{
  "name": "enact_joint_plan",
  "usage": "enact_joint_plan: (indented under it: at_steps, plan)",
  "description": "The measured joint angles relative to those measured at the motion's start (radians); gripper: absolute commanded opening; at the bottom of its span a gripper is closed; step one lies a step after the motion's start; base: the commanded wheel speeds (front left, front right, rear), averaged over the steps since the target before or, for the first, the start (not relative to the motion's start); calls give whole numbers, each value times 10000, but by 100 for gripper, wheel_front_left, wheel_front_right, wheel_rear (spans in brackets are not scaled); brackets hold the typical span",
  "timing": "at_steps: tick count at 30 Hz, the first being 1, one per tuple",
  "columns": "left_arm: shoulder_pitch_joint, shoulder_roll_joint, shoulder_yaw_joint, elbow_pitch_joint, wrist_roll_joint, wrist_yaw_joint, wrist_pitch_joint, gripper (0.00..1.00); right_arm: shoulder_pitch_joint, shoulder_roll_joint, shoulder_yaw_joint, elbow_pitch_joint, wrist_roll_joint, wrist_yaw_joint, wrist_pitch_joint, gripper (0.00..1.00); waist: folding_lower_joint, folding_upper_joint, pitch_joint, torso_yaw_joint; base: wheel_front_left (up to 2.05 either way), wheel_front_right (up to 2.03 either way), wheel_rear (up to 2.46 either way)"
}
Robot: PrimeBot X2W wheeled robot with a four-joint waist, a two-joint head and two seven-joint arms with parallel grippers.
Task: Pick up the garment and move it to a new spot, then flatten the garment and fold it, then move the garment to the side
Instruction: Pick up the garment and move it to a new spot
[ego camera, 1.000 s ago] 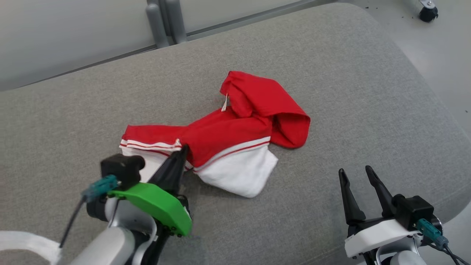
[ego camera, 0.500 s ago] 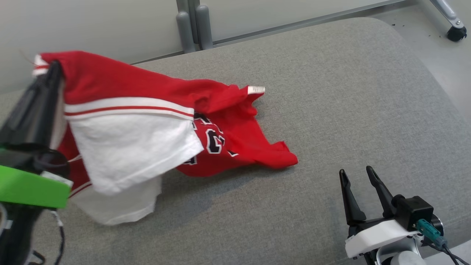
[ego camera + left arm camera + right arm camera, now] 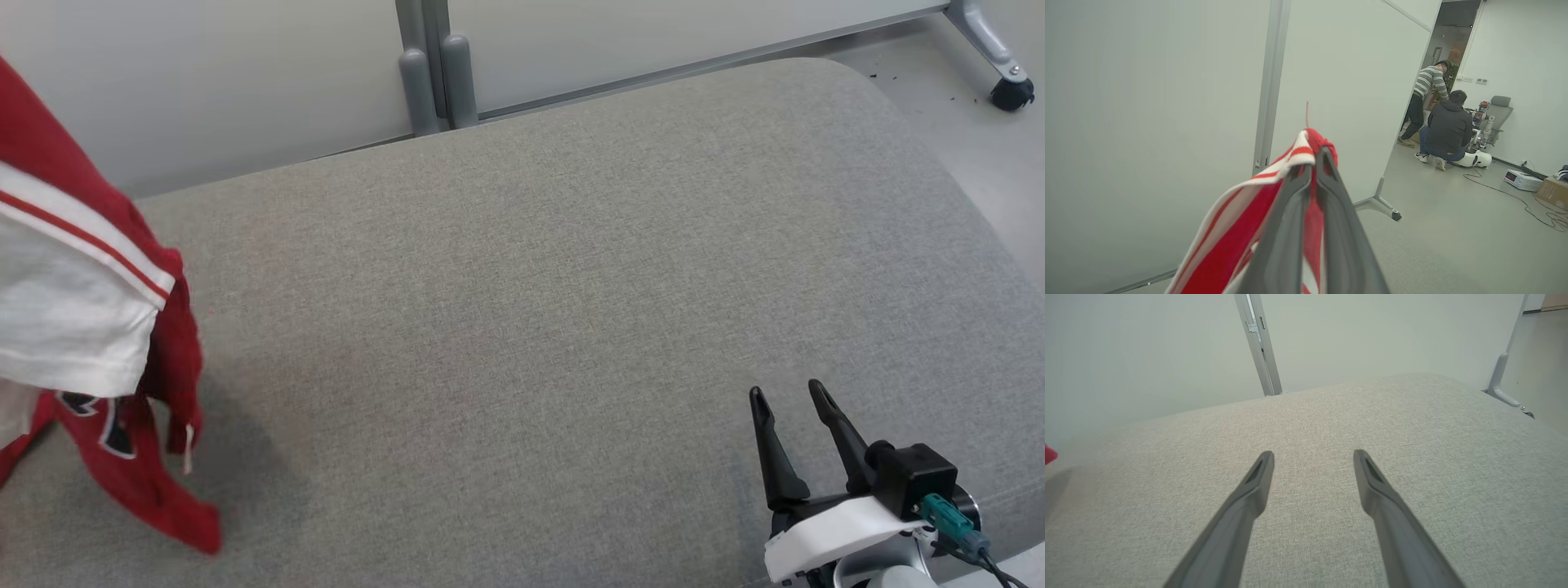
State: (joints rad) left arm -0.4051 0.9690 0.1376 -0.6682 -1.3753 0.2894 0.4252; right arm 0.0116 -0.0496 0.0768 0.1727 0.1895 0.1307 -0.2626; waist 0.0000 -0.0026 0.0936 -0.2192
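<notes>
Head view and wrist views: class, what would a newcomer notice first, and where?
The red-and-white garment hangs at the head view's left edge, its striped hem pinched in the shut left gripper. Next comes the open right gripper at lower right, over the grey cushion.

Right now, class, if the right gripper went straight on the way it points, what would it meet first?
Probably the grey cushion, with the white partition behind it; the right gripper is open and empty.
</notes>
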Motion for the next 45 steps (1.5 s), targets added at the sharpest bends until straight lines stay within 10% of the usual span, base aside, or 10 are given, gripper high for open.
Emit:
enact_joint_plan:
  at_steps: [12, 27, 35, 45]
  plan:
    - [-40, 1490, 821, 660, -1756, -1137, 2203, 0, 217, -2, -165, 100, 13, 0, -2, 100, 0, 0, -213, 136, 0, 0, 0]
    - [-255, 1852, 69, 2537, -2433, -1768, 3120, 0, 132, -4, 73, 251, 113, 0, 0, 100, 0, 0, 127, -337, 0, 0, 0]
    - [-1973, 1638, -3012, 4769, 807, -2393, 2823, 0, -616, -2, 614, 238, 253, 0, 0, 100, 0, 0, 724, -677, 0, 0, 0]
    - [-5707, -1329, -6573, 7752, 5354, -4046, 1149, 0, -965, -10, 945, 274, 803, 0, 0, 100, 0, 0, 1613, -1576, 0, 0, 0]
